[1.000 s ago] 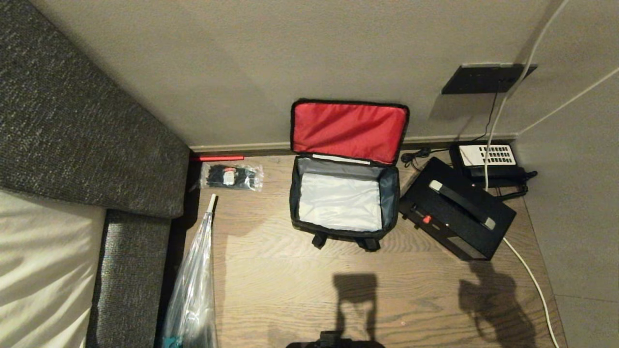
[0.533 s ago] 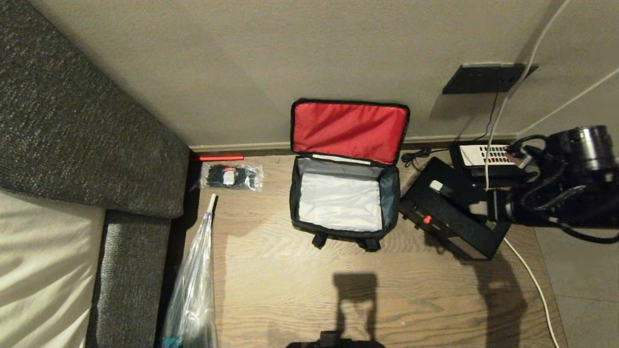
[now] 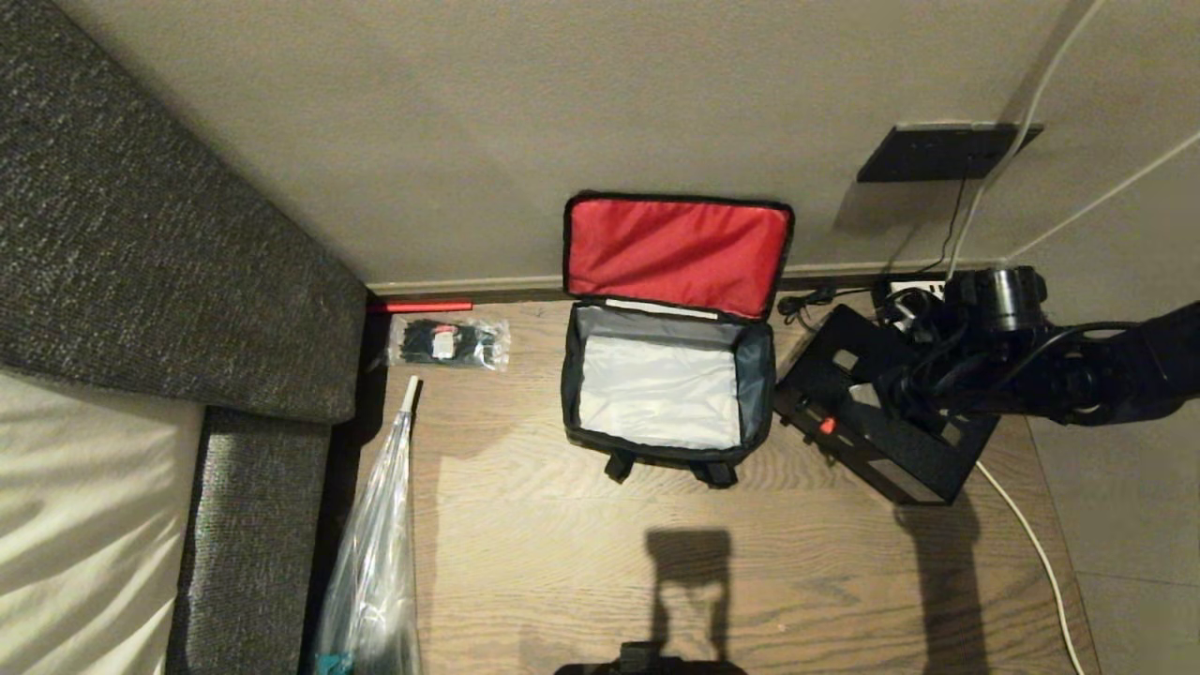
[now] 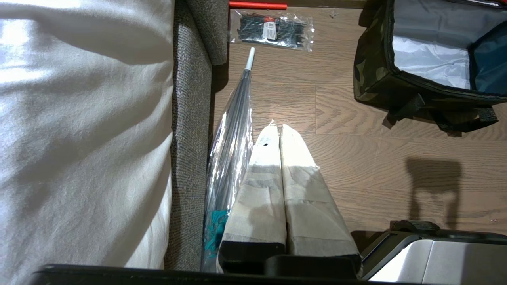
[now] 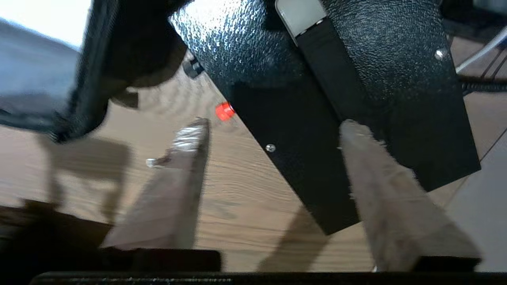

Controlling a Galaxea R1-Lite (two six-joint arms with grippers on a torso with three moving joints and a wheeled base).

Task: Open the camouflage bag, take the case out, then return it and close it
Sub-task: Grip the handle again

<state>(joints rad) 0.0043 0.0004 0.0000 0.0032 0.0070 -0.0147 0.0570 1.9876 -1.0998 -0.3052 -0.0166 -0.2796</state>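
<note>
Camouflage bag (image 3: 667,394): on the wooden floor (image 3: 581,562) against the wall, lid flung back showing red lining, main compartment holding nothing but its pale lining.
Case (image 3: 877,417): outside the bag, lying on the floor just beside its right side, red tab (image 5: 224,111) facing forward.
Right gripper (image 5: 273,130): above the case, fingers spread wide, gripping nothing.
Left gripper (image 4: 280,132): high above the floor beside the sofa (image 4: 190,138), its two fingers pressed together, empty.
Packet of black ties (image 3: 448,343): left of the bag.
</note>
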